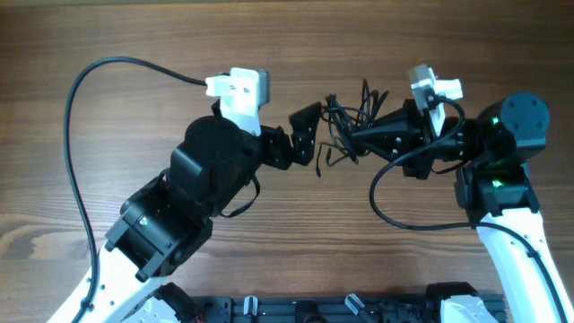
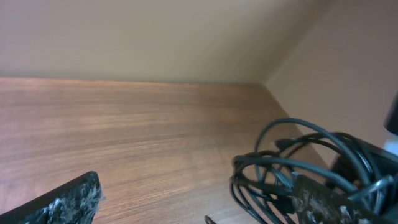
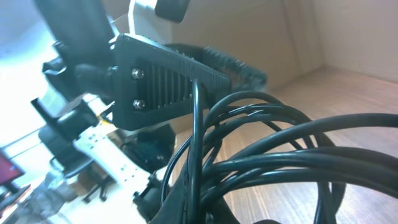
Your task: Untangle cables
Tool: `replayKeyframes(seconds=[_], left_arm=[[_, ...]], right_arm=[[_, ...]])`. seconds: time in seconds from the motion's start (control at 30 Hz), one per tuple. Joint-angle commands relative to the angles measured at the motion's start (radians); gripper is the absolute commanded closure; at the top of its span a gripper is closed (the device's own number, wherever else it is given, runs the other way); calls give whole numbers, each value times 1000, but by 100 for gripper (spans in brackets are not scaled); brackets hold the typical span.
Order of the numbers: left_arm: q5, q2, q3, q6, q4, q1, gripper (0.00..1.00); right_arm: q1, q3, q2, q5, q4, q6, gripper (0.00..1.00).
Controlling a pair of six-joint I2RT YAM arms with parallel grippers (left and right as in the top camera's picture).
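Observation:
The cables point(image 1: 345, 117) are a tangled knot of thin black cords at the table's middle, with loose ends sticking up and one strand hanging toward the front. My right gripper point(image 1: 357, 139) reaches in from the right and is shut on the knot, whose loops fill the right wrist view point(image 3: 280, 155) around my finger point(image 3: 202, 193). My left gripper point(image 1: 314, 135) is open, just left of the knot. In the left wrist view point(image 2: 196, 190) its right finger touches the bundle point(image 2: 292, 168); its left finger is apart over bare wood.
The wooden table point(image 1: 108, 179) spreads all round. A thick black arm cable point(image 1: 76, 135) arcs on the left and another point(image 1: 395, 211) loops by the right arm. A black rail point(image 1: 359, 309) runs along the front edge.

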Motion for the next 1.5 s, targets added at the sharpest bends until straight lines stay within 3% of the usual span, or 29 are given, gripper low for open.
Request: replayKeyframes(seconds=[0.0, 0.13, 0.23, 0.33, 0.4, 0.53, 0.67, 0.8, 1.07, 1.27, 1.47], left_arm=[[224, -3, 6, 230, 8, 3, 0], [239, -3, 6, 729, -84, 3, 0], [183, -3, 6, 1001, -133, 3, 0], [231, -3, 6, 1160, -112, 3, 0], [353, -3, 6, 1260, -82, 3, 0], [519, 0, 6, 1264, -44, 3, 2], [621, 23, 6, 1264, -30, 3, 14], [614, 53, 6, 1265, -18, 3, 18], [372, 51, 6, 1264, 105, 3, 16], [428, 59, 6, 1265, 105, 3, 17], [493, 105, 6, 1265, 101, 3, 46]], right_arm=[[-3, 8, -8, -77, 8, -32, 95], [-3, 8, -7, -78, 8, -29, 95], [-3, 8, -7, -87, 8, -29, 95], [-3, 8, -7, -122, 8, -31, 95], [-3, 8, -4, -153, 8, -31, 95], [-3, 8, -4, -153, 8, -31, 96], [-3, 8, -4, -153, 8, -31, 96], [-3, 8, -4, -153, -8, -28, 96], [14, 8, -4, -153, -19, -29, 96], [14, 8, -4, -153, -19, -24, 96], [14, 8, -4, -153, -19, -2, 96]])
